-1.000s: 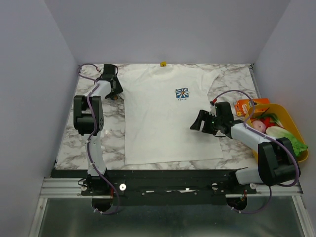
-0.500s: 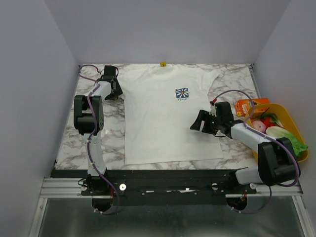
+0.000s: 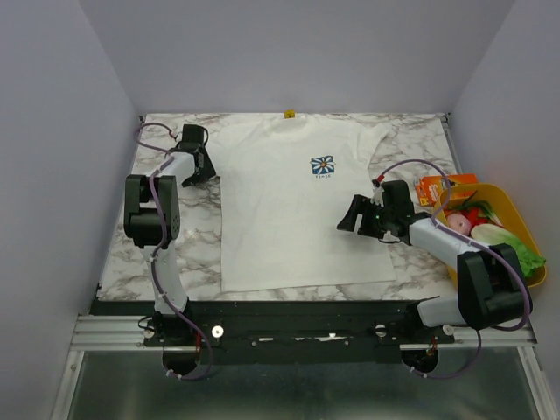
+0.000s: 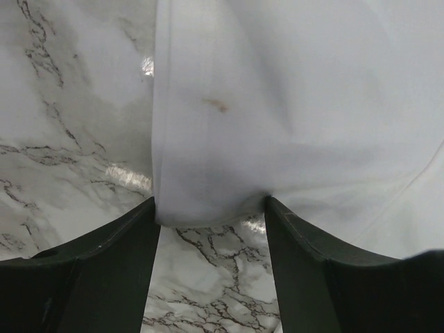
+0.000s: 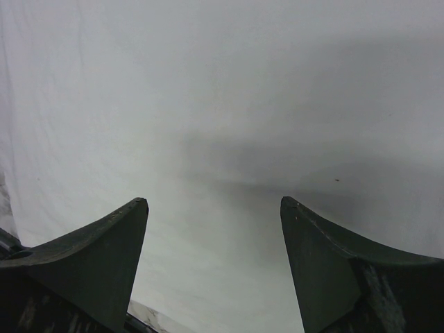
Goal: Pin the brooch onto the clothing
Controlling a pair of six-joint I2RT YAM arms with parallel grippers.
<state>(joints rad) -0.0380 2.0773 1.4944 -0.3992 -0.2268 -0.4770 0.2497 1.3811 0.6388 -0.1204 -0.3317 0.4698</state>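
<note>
The clothing, a white T-shirt with a blue-and-white flower print and a yellow neck label, lies flat on the marble table. My left gripper is at the shirt's left sleeve. In the left wrist view the gripper stands open, and the sleeve's hem fills the gap between its fingertips. My right gripper hovers open over the shirt's right side; the right wrist view shows only white cloth between its fingers. The brooch is hidden.
A yellow bowl with toy vegetables and fruit sits at the right edge, with an orange packet beside it. A small brown mark shows on the sleeve. Walls close in the table on three sides.
The left arm has shifted slightly left and its gripper has turned at the sleeve. A small orange spot by its tip no longer shows. The right arm has not moved.
</note>
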